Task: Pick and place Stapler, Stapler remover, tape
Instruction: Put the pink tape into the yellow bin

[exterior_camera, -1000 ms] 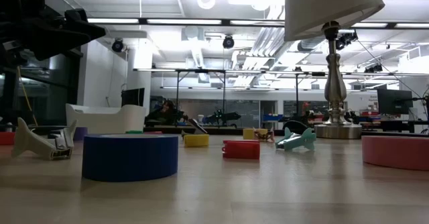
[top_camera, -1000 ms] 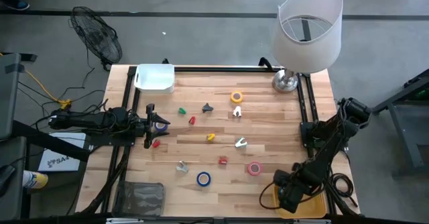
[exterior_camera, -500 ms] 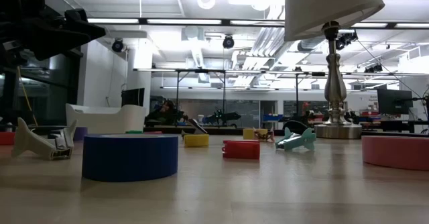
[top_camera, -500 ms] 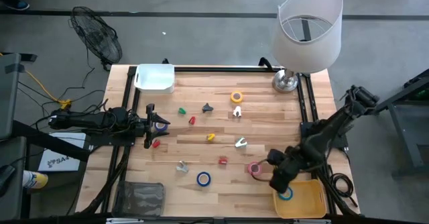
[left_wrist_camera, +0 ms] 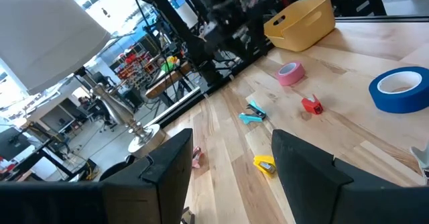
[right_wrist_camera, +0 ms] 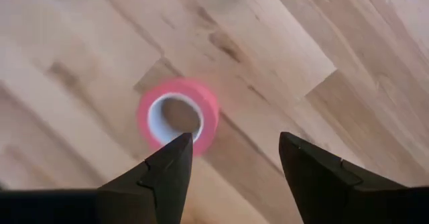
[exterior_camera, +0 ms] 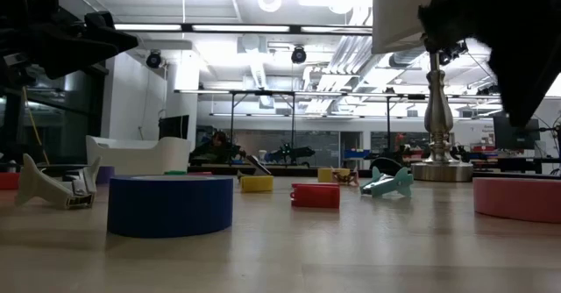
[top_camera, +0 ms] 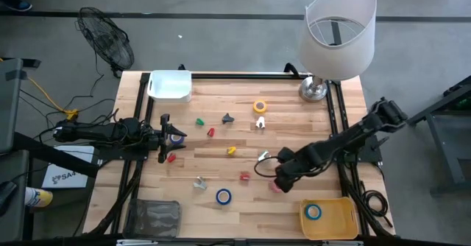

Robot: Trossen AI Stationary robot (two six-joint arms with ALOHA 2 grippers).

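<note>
- High view: right tool (top_camera: 280,181) hangs over the pink tape (top_camera: 275,186) near the counter's (top_camera: 294,135) front right; a blue tape (top_camera: 314,211) lies in the yellow bin (top_camera: 329,220).
- Right wrist view: fingers (right_wrist_camera: 161,177) apart above the pink tape (right_wrist_camera: 177,117).
- Left wrist view: left tool (left_wrist_camera: 231,167) apart, empty, at the left edge.

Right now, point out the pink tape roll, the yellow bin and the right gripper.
pink tape roll (right_wrist_camera: 177,117): right wrist view, on its pink rim.
yellow bin (top_camera: 342,218): high view, on its bare floor.
right gripper (right_wrist_camera: 234,174): right wrist view, between its open fingertips.
</note>
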